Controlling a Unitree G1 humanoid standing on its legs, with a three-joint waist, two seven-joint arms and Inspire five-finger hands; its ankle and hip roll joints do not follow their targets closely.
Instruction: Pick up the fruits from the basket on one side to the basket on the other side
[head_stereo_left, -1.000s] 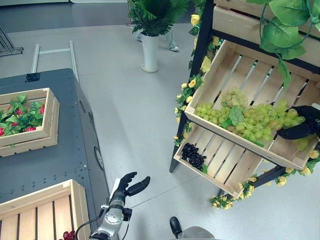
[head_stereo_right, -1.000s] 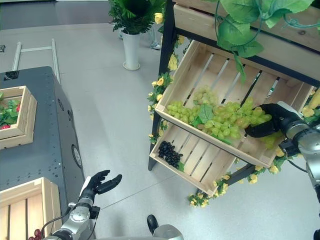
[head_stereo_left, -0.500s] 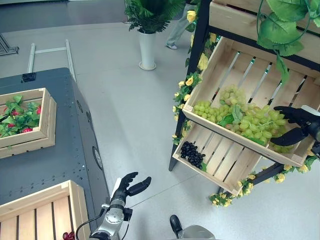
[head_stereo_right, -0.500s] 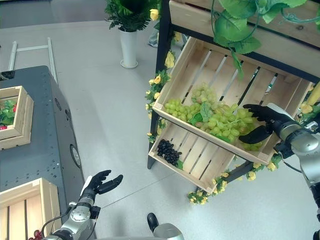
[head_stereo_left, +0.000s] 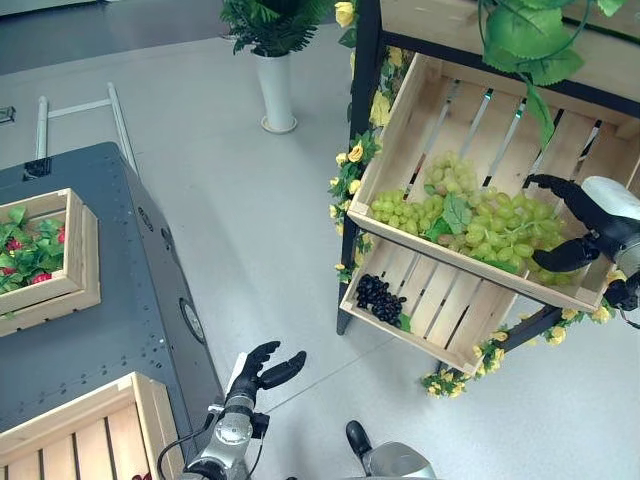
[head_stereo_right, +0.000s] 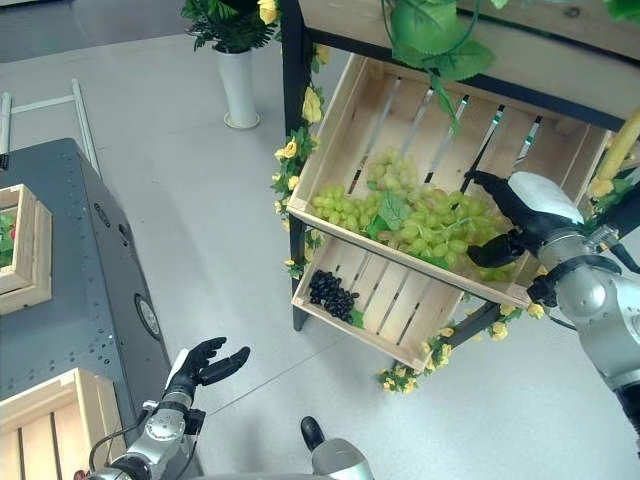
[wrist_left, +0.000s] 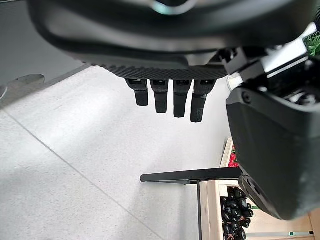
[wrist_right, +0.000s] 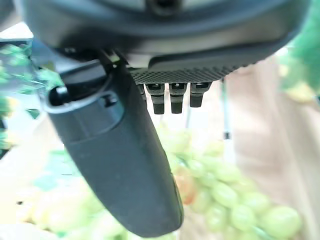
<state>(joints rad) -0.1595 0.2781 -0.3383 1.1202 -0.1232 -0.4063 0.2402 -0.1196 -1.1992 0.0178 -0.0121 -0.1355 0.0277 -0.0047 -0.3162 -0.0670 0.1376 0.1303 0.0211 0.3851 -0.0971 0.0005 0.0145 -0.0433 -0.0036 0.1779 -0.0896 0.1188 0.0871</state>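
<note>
Right hand (head_stereo_left: 585, 222) is held spread wide over pale green grape bunches (head_stereo_left: 470, 222) in slatted wooden crate (head_stereo_left: 415, 120).

Right robot hand (wrist_right: 150, 165) is spread, thumb extended and fingers (wrist_right: 172, 97) straight, holding nothing. Green grapes (wrist_right: 235, 210) lie beyond it on wooden crate slats (wrist_right: 295, 135).

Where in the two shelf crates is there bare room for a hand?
Upper crate: bare slats behind the green grapes; its front is crowded, right hand there. Lower crate: free right of the dark grapes.
</note>
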